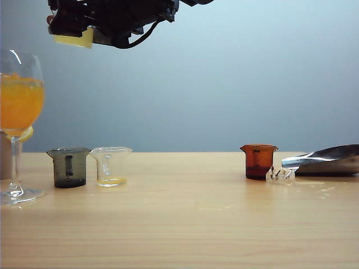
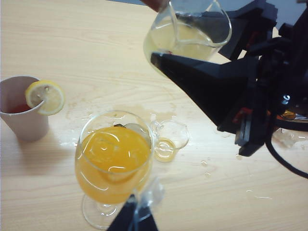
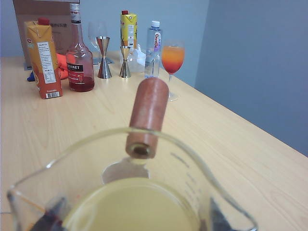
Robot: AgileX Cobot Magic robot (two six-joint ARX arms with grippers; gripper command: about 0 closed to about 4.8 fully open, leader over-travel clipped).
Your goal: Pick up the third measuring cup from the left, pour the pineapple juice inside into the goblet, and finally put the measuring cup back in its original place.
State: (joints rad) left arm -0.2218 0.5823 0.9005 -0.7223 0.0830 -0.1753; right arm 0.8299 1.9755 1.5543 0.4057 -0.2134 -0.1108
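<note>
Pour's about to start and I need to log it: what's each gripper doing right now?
Left gripper: near the goblet; closed on nothing.
Right gripper: closed on the third measuring cup, raised near the goblet.

Wooden table [image 1: 185, 224] against a plain grey-blue wall. At far left, the goblet [image 1: 19, 106], tall and stemmed, its bowl full of orange drink. Just right of it, a smoky grey cup [image 1: 69, 167], then beside that a clear cup [image 1: 110, 166] with a thin yellow layer at the bottom. Well to the right, an amber cup [image 1: 258, 161], a small clear object at its base (too small to identify), and a metal scoop [image 1: 325, 159] lying flat. High at upper left, dark arm hardware [image 1: 112, 19] holding something pale yellow [image 1: 76, 39]; jaws not discernible.
</note>
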